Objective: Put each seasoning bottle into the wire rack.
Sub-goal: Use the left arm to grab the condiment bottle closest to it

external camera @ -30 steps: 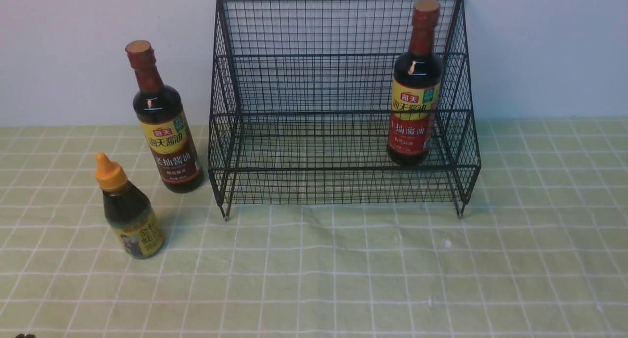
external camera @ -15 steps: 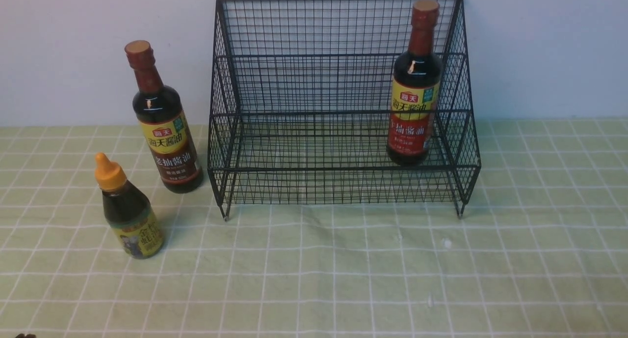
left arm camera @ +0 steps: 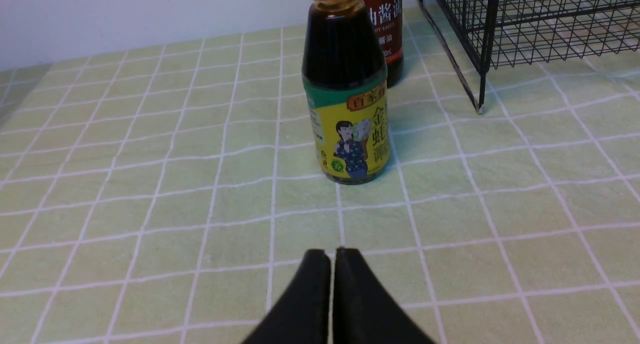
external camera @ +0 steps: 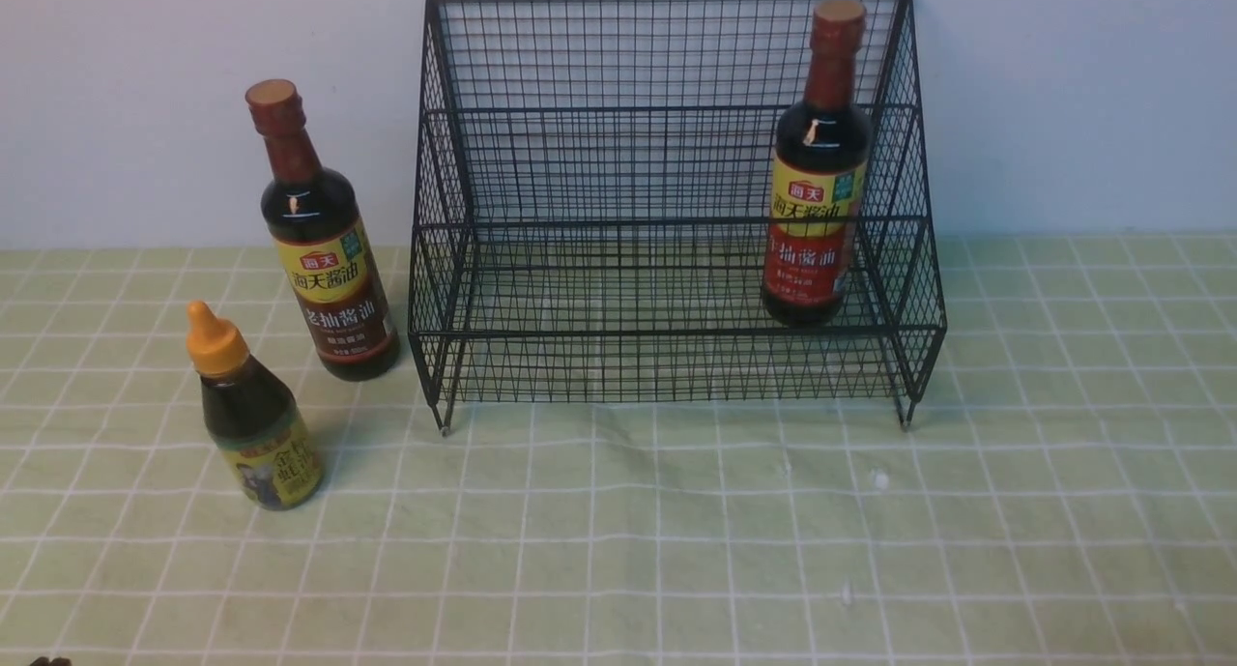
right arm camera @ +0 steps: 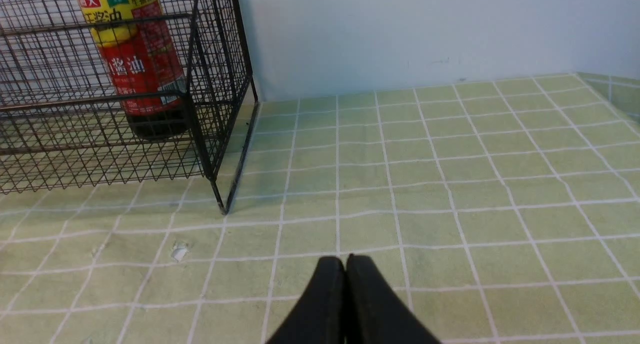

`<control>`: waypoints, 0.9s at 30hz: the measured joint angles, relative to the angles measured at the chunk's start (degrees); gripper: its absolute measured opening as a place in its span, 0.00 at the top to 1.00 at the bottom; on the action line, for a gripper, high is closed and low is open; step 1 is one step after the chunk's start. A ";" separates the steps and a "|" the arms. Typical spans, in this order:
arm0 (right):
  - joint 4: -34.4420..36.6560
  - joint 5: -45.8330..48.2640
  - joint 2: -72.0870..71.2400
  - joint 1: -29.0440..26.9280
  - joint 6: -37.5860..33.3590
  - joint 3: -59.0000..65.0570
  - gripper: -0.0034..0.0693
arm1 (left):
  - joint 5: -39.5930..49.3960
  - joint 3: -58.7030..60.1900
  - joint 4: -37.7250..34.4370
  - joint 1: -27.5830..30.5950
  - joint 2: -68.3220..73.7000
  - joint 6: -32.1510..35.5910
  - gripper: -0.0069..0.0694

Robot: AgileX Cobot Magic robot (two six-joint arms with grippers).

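Note:
The black wire rack stands at the back of the table against the wall. One tall seasoning bottle with a red label stands upright inside it at the right; the right wrist view shows that red-label bottle through the mesh. Left of the rack on the cloth stand a tall brown-label bottle and a short bottle with an orange-yellow cap. In the left wrist view the short bottle is a little ahead of my left gripper, which is shut and empty. My right gripper is shut and empty, over bare cloth right of the rack's foot.
A green checked tablecloth covers the table, with a pale wall right behind the rack. A small white scrap lies on the cloth in front of the rack's right foot.

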 joint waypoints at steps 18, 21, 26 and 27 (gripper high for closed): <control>0.00 0.00 0.00 0.00 -0.49 0.00 0.97 | -3.34 0.18 -2.54 0.00 0.00 -0.85 0.92; 0.00 0.00 0.00 0.00 -0.60 0.00 0.97 | -11.52 0.18 -9.26 0.00 0.00 -3.08 0.92; 0.00 0.00 0.00 0.00 -0.65 0.00 0.97 | -27.63 0.18 -19.83 0.00 0.00 -6.01 0.92; 0.00 0.00 0.00 0.00 -0.65 0.00 0.97 | -28.28 0.18 -20.33 0.00 0.00 -6.07 0.92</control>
